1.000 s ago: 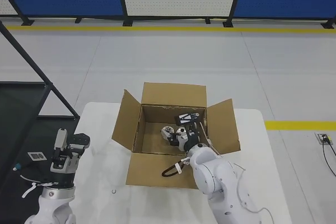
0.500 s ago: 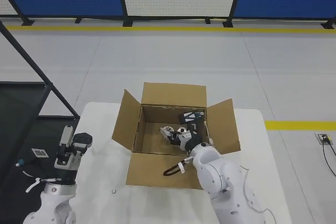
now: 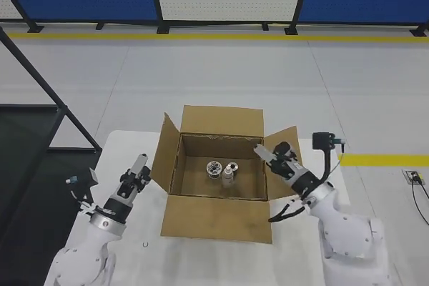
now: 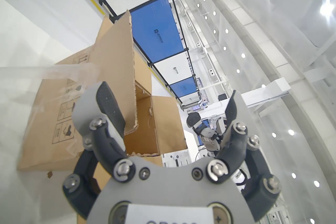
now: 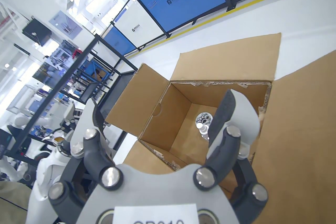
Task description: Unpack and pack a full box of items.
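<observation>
An open cardboard box (image 3: 222, 119) stands in the middle of the white table (image 3: 129, 143), all flaps spread outward. On its floor lie two round metal parts (image 3: 214, 169) and a small clear bottle with a white cap (image 3: 229, 173); one metal part (image 5: 203, 118) and the bottle (image 5: 201, 128) appear in the right wrist view. My left gripper (image 3: 139, 171) hangs open and empty just outside the box's left flap (image 4: 115, 57). My right gripper (image 3: 270, 154) is open and empty over the right flap (image 5: 302, 117), pointing toward the box's inside.
A black metal rack (image 3: 28, 136) stands off the table's left side. A tiny ring-like object (image 3: 146, 245) lies on the table in front of the box's left corner. Bare tabletop lies in front of the box and at the far right.
My right gripper has come up out of the box and swung over the right flap. My left arm has turned and moved in toward the left flap. All three items stay on the box floor.
</observation>
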`<state>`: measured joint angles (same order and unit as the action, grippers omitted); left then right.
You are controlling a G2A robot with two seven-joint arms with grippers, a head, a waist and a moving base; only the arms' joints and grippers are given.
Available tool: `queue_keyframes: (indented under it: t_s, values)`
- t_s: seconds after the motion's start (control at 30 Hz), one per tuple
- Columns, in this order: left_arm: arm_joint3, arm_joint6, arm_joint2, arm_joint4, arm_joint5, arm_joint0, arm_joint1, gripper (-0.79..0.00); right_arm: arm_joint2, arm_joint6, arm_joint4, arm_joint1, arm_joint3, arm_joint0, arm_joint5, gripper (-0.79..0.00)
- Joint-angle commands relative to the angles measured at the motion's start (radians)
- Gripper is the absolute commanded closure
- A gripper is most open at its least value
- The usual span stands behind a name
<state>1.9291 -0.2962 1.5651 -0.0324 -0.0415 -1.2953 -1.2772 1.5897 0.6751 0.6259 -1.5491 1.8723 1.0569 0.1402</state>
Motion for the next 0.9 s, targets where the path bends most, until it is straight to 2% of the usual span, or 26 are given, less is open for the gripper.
queue_keyframes:
  t_s: [0.0,0.2,0.53,0.73,0.87]
  values:
    - [-0.002,-0.016,-0.017,-0.006,0.007,0.009,0.000,-0.785,0.058,0.008,-0.061,0.007,0.000,0.008,-0.001,-0.785]
    - [-0.015,-0.049,-0.070,-0.043,0.020,0.036,0.001,-0.785,0.175,0.096,-0.162,0.032,-0.052,-0.012,-0.045,-0.785]
    - [-0.078,-0.105,-0.155,-0.071,0.055,0.104,-0.001,-0.785,0.221,0.227,-0.161,0.073,-0.239,-0.115,-0.097,-0.785]
    - [-0.119,-0.123,-0.188,-0.084,0.067,0.140,-0.002,-0.785,0.186,0.306,-0.175,0.093,-0.297,-0.152,-0.036,-0.785]
    - [-0.144,-0.127,-0.205,-0.092,0.071,0.160,-0.003,-0.785,0.160,0.366,-0.247,0.102,-0.326,-0.173,0.016,-0.785]
